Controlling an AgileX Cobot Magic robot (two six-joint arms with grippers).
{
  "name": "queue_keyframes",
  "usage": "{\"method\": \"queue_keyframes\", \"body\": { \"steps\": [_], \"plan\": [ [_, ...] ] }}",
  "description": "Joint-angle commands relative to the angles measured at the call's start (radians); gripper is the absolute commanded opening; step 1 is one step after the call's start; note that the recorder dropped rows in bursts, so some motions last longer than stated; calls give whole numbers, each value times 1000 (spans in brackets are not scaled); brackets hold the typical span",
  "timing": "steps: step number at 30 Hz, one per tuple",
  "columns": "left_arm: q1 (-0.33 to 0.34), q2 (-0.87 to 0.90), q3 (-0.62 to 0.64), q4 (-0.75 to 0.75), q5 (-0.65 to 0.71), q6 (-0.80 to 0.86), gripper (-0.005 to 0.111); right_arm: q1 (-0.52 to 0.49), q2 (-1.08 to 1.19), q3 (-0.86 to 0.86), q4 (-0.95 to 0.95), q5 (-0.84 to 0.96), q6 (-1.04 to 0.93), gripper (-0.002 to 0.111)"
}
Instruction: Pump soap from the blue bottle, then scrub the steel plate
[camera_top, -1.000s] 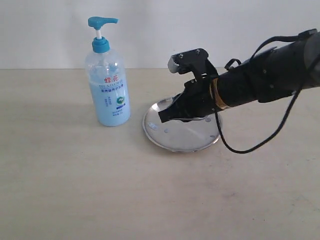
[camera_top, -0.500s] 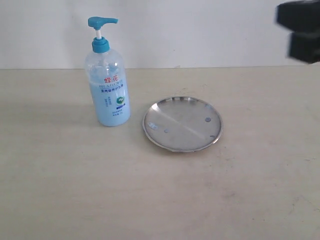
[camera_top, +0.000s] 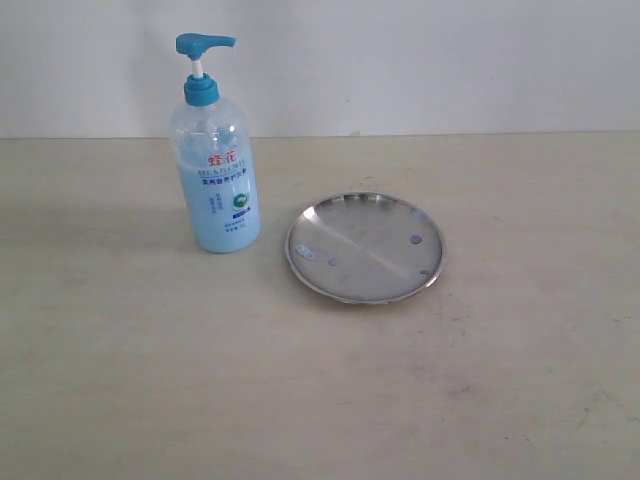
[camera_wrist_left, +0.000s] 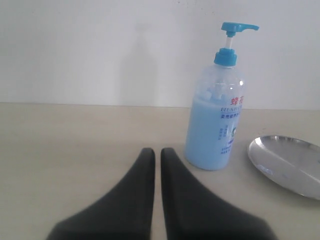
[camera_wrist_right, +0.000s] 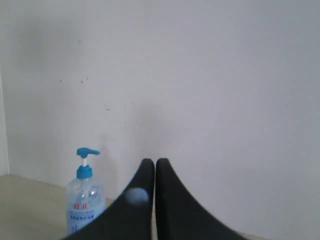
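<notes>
The blue bottle (camera_top: 217, 170) stands upright at the left of the table, its pump head (camera_top: 204, 43) raised and pale blue soap (camera_top: 224, 222) filling its lower half. The steel plate (camera_top: 365, 247) lies flat just right of it, with small dark spots and a small whitish patch (camera_top: 306, 253) near its left rim. Neither arm shows in the exterior view. My left gripper (camera_wrist_left: 157, 150) is shut and empty, held well above the table short of the bottle (camera_wrist_left: 216, 120) and plate (camera_wrist_left: 289, 163). My right gripper (camera_wrist_right: 154, 161) is shut, raised toward the wall; a pale blob (camera_wrist_right: 136, 196) sits on one finger.
The bare beige table (camera_top: 150, 380) stretches around the bottle and plate, and a plain white wall (camera_top: 430, 60) rises behind its far edge. No other objects are in view.
The right arm, which was down over the steel plate a second ago, has lifted away up and right and left the exterior view. Bottle and plate have stayed put.
</notes>
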Motion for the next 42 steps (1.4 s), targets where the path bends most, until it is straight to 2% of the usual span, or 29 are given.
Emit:
{"method": "queue_keyframes", "body": {
  "steps": [1,9,10,11,12,14,15,16,17,18,19,20,21,24,26,28,30,32,33,35,37,39,42],
  "plan": [
    [2,-2,4,-7,-10,-4,4,-6,-45,49,0,-17,6,0],
    [2,-2,4,-7,-10,-4,4,-6,-52,63,6,15,-27,0],
    [2,-2,4,-7,-10,-4,4,-6,-48,71,73,18,-92,0],
    [2,-2,4,-7,-10,-4,4,-4,-48,73,237,35,-219,0],
    [2,-2,4,-7,-10,-4,4,-4,-43,76,496,35,-491,0],
    [2,-2,4,-7,-10,-4,4,-6,-41,76,1085,53,-1257,0],
    [2,-2,4,-7,-10,-4,4,-6,-41,76,1440,53,-1620,0],
    [2,-2,4,-7,-10,-4,4,-6,-40,76,1624,53,-1882,0],
    [2,-2,4,-7,-10,-4,4,-4,-39,76,1781,53,-2040,0],
    [2,-2,4,-7,-10,-4,4,-4,-39,76,2071,80,-2311,0],
    [2,-2,4,-7,-10,-4,4,-4,-39,86,2157,80,-2391,0],
    [2,-2,4,-7,-10,-4,4,-6,-39,144,2352,36,-2527,0],
    [2,-2,4,-7,-10,-4,4,-6,-41,182,2410,20,-2539,0],
    [2,-2,4,-7,-10,-4,4,-7,-58,364,2422,-12,-2498,0],
    [2,-2,4,-7,-10,-4,4,-26,-56,364,2402,53,-2564,0],
    [2,-2,4,-7,-10,-4,4,-47,-56,364,2405,59,-2539,0],
    [2,-2,4,-7,-10,-4,4,-57,-56,364,2334,90,-2419,0],
    [2,-2,4,-7,-10,-4,4,-69,-56,364,2229,154,-2212,0],
    [2,-2,4,-7,-10,-4,4,-71,-56,364,2102,198,-2055,0],
    [2,-2,4,-7,-10,-4,4,-82,-60,364,1939,261,-1873,0],
    [2,-2,4,-7,-8,-4,4,-102,-77,364,1823,343,-1771,0],
    [2,-2,4,-7,-8,-4,4,-134,-97,364,1745,346,-1710,0],
    [2,-2,4,-7,-8,-4,4,-169,-130,364,1730,370,-1686,0]
  ]
}}
